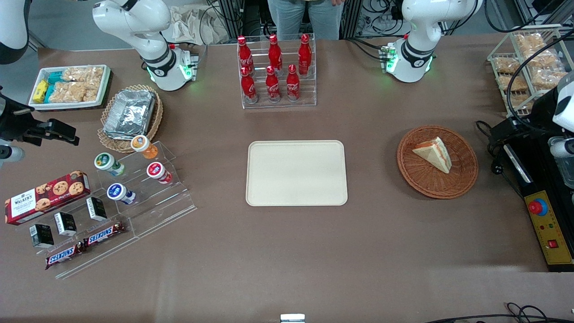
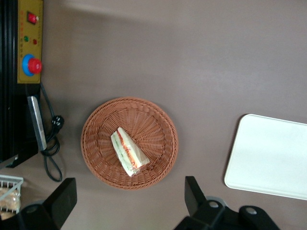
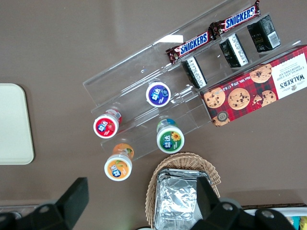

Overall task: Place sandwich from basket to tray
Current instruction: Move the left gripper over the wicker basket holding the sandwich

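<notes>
The sandwich, a white-bread wedge with orange and green filling, lies in the round reddish-brown basket toward the working arm's end of the table. The cream tray lies bare at the table's middle, a short gap from the basket. My left gripper hangs high above the table just off the basket's rim. It is open wide, with nothing between its black fingers. In the front view the arm shows only at the picture's edge, beside the basket.
A black and yellow control box with a red button and a cable lie close beside the basket. A wire snack rack stands farther from the camera. A cola bottle rack stands farther back than the tray.
</notes>
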Controlling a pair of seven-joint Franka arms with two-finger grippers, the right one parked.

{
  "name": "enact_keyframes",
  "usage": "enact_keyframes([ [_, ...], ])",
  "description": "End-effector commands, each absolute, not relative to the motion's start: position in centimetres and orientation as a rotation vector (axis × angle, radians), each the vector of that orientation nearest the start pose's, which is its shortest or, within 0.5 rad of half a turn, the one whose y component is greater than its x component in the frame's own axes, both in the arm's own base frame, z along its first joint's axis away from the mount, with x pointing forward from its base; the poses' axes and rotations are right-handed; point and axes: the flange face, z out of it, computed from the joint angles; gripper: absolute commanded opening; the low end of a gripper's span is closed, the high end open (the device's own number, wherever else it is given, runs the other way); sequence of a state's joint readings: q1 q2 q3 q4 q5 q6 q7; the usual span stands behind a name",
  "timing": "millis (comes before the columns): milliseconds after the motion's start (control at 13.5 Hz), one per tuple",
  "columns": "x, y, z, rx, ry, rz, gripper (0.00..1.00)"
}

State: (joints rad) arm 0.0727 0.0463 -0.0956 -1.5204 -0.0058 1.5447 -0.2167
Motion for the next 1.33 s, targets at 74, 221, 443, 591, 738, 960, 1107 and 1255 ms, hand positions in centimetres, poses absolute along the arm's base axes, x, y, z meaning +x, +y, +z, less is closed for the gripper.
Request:
enact_keyframes([
  [74, 54.4, -1.0, 62.3, -3.086, -0.455, 0.084, 1.0],
  [221, 52.5, -0.8, 61.6, -3.048, -0.604, 0.107, 1.0],
  [443, 49.9, -1.0, 59.0, -3.008, -0.69, 0.169, 1.0],
  [591, 48.5, -1.1, 57.3, -2.984, -0.77, 0.15, 1.0],
  [738, 47.1, -1.2, 55.4, -2.956, -0.839, 0.147, 1.0],
  [960, 44.9, -1.4, 52.6, -2.923, -0.948, 0.094, 1.0],
  [1107, 44.2, -1.4, 51.1, -2.903, -0.993, 0.09, 1.0],
  [1255, 44.3, -1.3, 49.7, -2.888, -1.034, 0.094, 1.0],
])
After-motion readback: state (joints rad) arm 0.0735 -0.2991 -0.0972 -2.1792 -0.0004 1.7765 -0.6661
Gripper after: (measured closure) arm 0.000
